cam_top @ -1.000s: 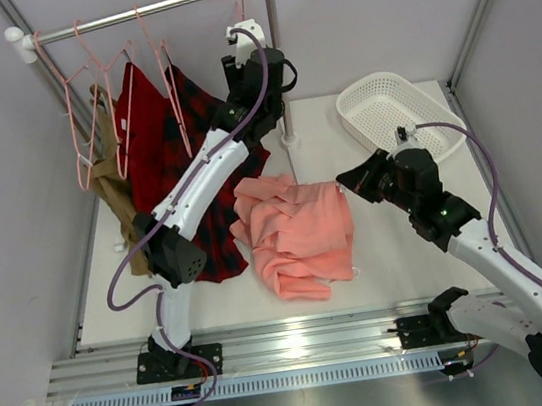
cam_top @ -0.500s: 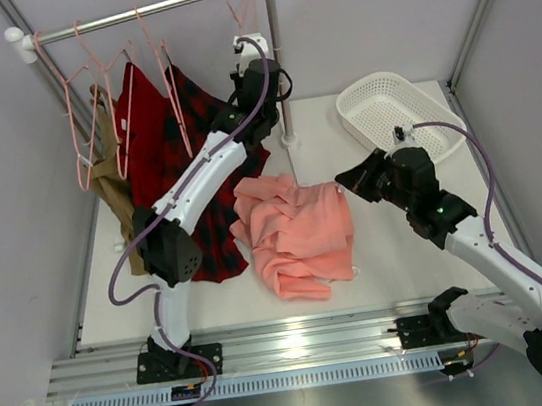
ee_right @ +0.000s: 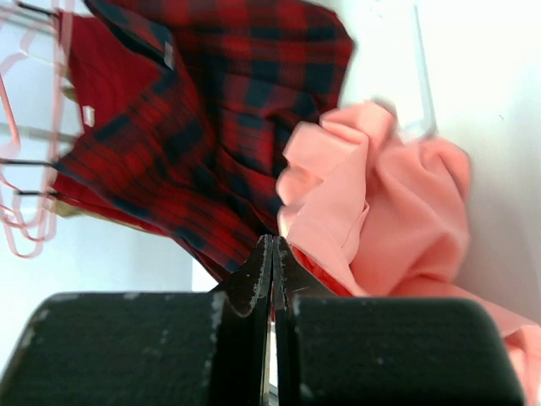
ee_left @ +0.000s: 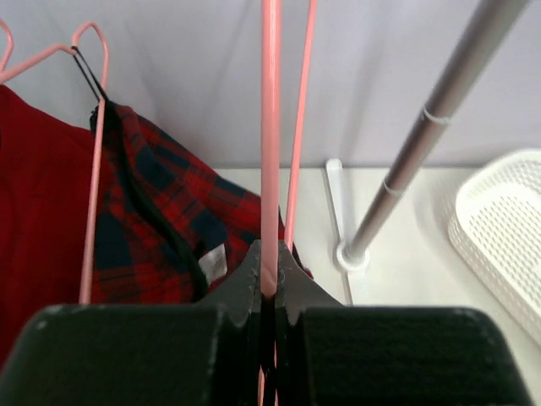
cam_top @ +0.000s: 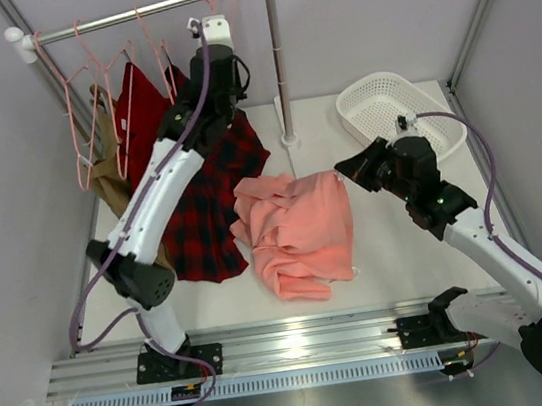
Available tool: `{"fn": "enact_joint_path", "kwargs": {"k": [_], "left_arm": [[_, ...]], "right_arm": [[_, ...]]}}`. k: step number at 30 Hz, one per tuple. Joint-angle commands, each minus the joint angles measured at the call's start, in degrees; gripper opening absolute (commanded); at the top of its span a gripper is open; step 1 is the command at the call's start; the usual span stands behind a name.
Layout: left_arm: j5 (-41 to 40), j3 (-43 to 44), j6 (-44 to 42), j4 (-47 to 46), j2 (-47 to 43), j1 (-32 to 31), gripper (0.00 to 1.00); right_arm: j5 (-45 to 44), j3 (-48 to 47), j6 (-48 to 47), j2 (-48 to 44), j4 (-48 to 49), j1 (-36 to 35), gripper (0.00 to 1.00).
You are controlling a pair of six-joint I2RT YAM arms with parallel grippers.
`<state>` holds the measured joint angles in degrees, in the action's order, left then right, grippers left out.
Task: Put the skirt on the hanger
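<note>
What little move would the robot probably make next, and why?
Probably lift the hanger off the rail: the left gripper is shut on its wire, its hook looks hung on the rail, and the skirt lies crumpled on the table.

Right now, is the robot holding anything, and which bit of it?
The left jaws pinch the hanger by one frame wire. The right jaws pinch the skirt by its edge.

Hook of hanger [ee_left: 270, 127] cut off at left wrist view's top, skirt [ee_right: 414, 211] blurred, cropped in right wrist view
</note>
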<state>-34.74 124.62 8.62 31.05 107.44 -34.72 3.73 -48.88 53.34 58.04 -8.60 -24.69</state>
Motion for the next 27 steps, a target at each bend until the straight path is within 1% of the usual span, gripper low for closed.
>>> {"fn": "enact_joint_path", "kwargs": {"k": [1,2,3,5,6,7,8,9,10,11,12,13,15,16,17,19,20,22,23,24,25,27], "left_arm": [[7.8,-4.2,1.2,8.7,-10.7,0.3,0.0],[11.8,-8.6,1.7,9.2,-15.6,0.3,0.0],[13.3,-12.7,3.1,9.8,-18.3,0.2,0.0],[15.0,-16.8,4.6,11.6,-23.7,-0.1,0.0],[16.4,-22.7,5.0,12.0,-29.3,-0.3,0.0],[17.3,-24.4,5.3,12.6,-32.1,-0.4,0.0],[18.6,-26.1,5.6,14.5,-34.7,-0.9,0.0],[20.2,-30.4,5.9,15.7,-37.2,-1.0,0.0],[23.0,-31.7,6.3,17.0,-41.7,-1.2,0.0],[23.8,-34.6,6.8,18.3,-43.8,-2.0,0.0],[25.1,-37.5,7.1,20.7,-45.9,-2.7,0.0],[27.5,-38.9,7.4,21.6,-50.0,-3.3,0.0],[30.2,-43.2,7.8,23.5,-54.0,-6.1,0.0],[31.3,-47.1,8.3,23.9,-56.0,-7.0,0.0],[31.8,-48.4,8.9,24.4,-59.4,-9.2,0.0],[32.5,-50.4,11.2,25.5,-62.6,-11.2,0.0],[33.6,-53.7,11.9,25.7,-65.1,-13.1,0.0],[34.3,-56.9,13.5,24.9,-67.7,-14.4,0.0],[36.7,-58.6,13.9,24.6,-68.8,-15.4,0.0],[37.3,-60.1,14.2,24.4,-69.9,-15.7,0.0],[37.7,-60.8,14.2,23.8,-70.3,-16.4,0.0],[37.9,-63.0,14.4,22.7,-70.2,-17.0,0.0]], "right_arm": [[0.2,-6.5,1.5,1.5,3.7,0.9,0.0],[0.0,-6.8,1.9,2.0,3.3,1.0,0.0],[-0.5,-7.1,2.9,2.5,3.2,1.1,0.0],[-1.3,-6.5,8.9,3.6,3.1,2.5,0.0],[-0.7,-5.7,11.4,3.7,4.1,3.1,0.0],[0.0,-4.7,16.6,3.9,7.3,3.7,0.0],[1.0,-2.5,19.2,4.2,9.5,4.4,0.0],[0.9,-1.6,21.9,4.4,11.3,4.6,0.0],[0.7,-0.9,23.9,4.5,12.6,4.6,0.0],[-0.7,-0.7,26.4,5.0,13.8,4.6,0.0],[-2.1,-1.2,27.0,5.2,13.3,4.0,0.0],[-3.6,-1.7,27.7,5.2,12.0,3.7,0.0],[-9.1,-3.0,30.1,5.4,9.5,3.2,0.0],[-10.3,-3.1,31.2,5.4,9.1,3.2,0.0],[-11.3,-3.1,32.3,5.4,9.1,3.1,0.0],[-13.6,-3.8,35.9,5.2,8.8,3.1,0.0],[-14.5,-4.2,36.9,5.2,8.9,3.0,0.0],[-14.8,-5.9,37.3,5.6,8.2,2.9,0.0],[-14.7,-7.0,37.4,5.8,5.4,2.9,0.0],[-15.1,-8.1,38.2,5.9,3.7,2.6,0.0],[-16.4,-9.2,38.3,5.9,2.0,1.9,0.0],[-16.8,-9.2,39.0,5.5,1.7,1.6,0.0]]}}
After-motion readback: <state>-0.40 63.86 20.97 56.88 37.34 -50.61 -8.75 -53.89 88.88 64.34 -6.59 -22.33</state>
